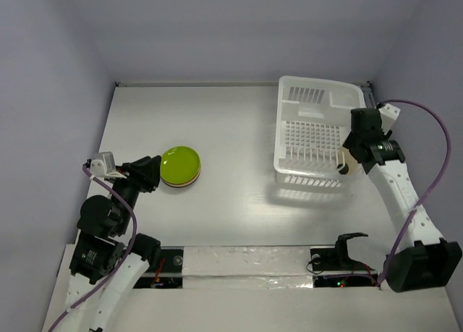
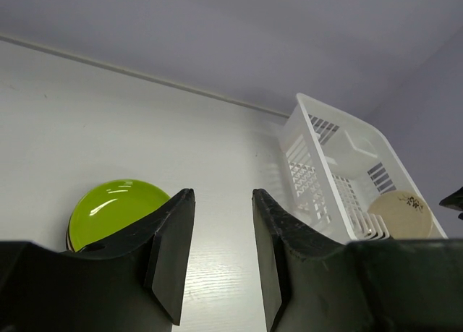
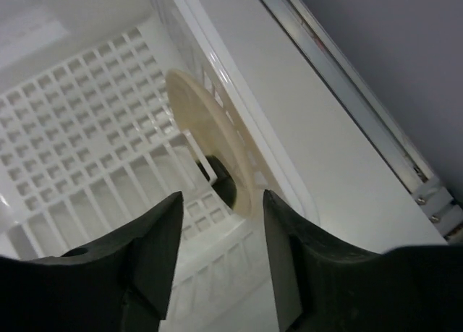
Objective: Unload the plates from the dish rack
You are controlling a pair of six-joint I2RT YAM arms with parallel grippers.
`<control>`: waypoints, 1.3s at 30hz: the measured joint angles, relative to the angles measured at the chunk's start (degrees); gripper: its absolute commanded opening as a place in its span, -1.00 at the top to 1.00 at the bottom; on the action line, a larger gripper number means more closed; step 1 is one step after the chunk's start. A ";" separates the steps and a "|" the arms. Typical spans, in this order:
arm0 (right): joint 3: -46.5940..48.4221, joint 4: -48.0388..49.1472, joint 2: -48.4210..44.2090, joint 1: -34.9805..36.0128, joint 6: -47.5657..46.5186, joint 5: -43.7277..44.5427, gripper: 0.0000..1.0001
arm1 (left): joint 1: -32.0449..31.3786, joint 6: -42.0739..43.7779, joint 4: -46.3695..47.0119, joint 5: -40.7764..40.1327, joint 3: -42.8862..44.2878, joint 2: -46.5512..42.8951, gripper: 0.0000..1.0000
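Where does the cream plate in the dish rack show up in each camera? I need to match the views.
Top external: cream plate at the near right corner of the dish rack.
Left wrist: cream plate far right, standing inside the dish rack.
Right wrist: cream plate centre frame, nearly edge-on.
Shared landmark: the dish rack and its grid floor.

No text, brand or number can be read anywhere. The cream plate [image 2: 400, 216] carries a small dark mark [image 2: 416, 201] (too blurred to make out).
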 measured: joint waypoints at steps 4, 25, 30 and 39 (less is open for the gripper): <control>3.69 -5.90 5.97 -0.92 -1.55 0.68 0.07 | 0.00 0.00 0.00 0.20 -0.02 0.00 0.31; 12.37 -13.05 25.27 -2.64 -7.08 5.51 0.83 | 0.00 0.02 0.00 0.57 -0.02 -0.26 0.30; 12.35 -14.69 25.33 0.52 -8.52 8.02 1.00 | 0.00 0.02 0.00 0.92 -0.02 -0.26 0.30; 12.37 -16.90 25.59 9.14 -7.34 19.43 1.00 | 0.00 0.00 0.00 1.07 -0.02 -0.26 0.29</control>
